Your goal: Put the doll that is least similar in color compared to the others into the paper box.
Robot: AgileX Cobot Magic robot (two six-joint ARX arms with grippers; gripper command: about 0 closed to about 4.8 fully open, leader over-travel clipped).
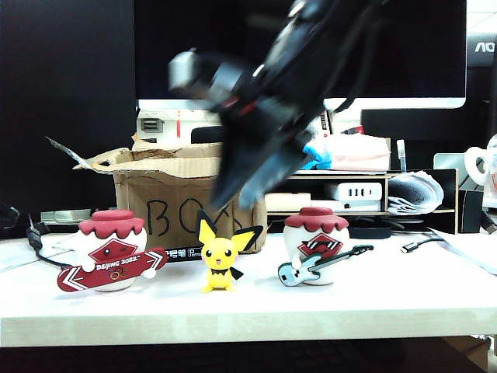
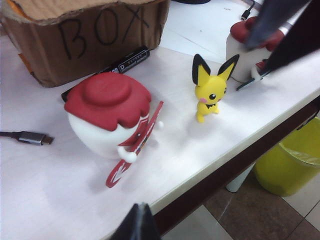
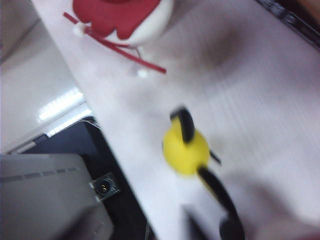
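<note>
right gripper (image 1: 241,183) blurred above doll (image 1: 220,260), jaws' gap unreadable | left gripper (image 2: 136,222) only a dark tip, cannot tell | doll upright on table (image 1: 388,299) between two red-white dolls, before box (image 1: 167,194) | risk: fast descent tips doll; guitar doll (image 1: 314,245) just beside, may be knocked
</note>
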